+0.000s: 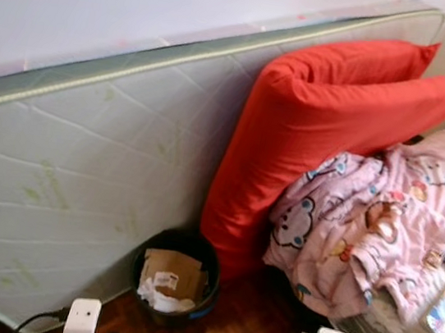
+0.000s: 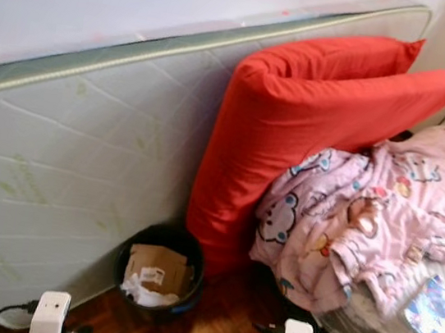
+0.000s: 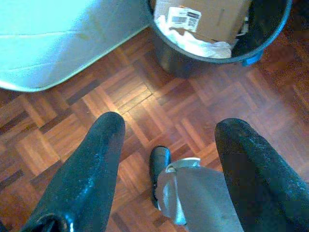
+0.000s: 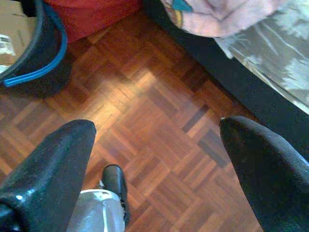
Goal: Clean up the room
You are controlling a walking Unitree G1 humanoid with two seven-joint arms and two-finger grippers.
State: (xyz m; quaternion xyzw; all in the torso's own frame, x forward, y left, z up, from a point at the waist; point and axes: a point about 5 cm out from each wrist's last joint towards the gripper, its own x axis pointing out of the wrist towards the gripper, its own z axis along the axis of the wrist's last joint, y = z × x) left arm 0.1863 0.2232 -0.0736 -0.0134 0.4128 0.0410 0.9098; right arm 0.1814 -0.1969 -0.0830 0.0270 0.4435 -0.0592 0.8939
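Ahead of the left fingers [image 3: 91,164], bin [image 1: 175,288]

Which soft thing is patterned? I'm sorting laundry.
The pink cartoon-print blanket heaped on the bed; the folded red cushion behind it is plain.

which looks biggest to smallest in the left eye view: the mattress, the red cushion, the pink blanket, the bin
1. mattress, leaning against the wall.
2. red cushion and pink blanket take up a similar area; too close to rank.
3. bin, smallest, though it stands nearest the camera.
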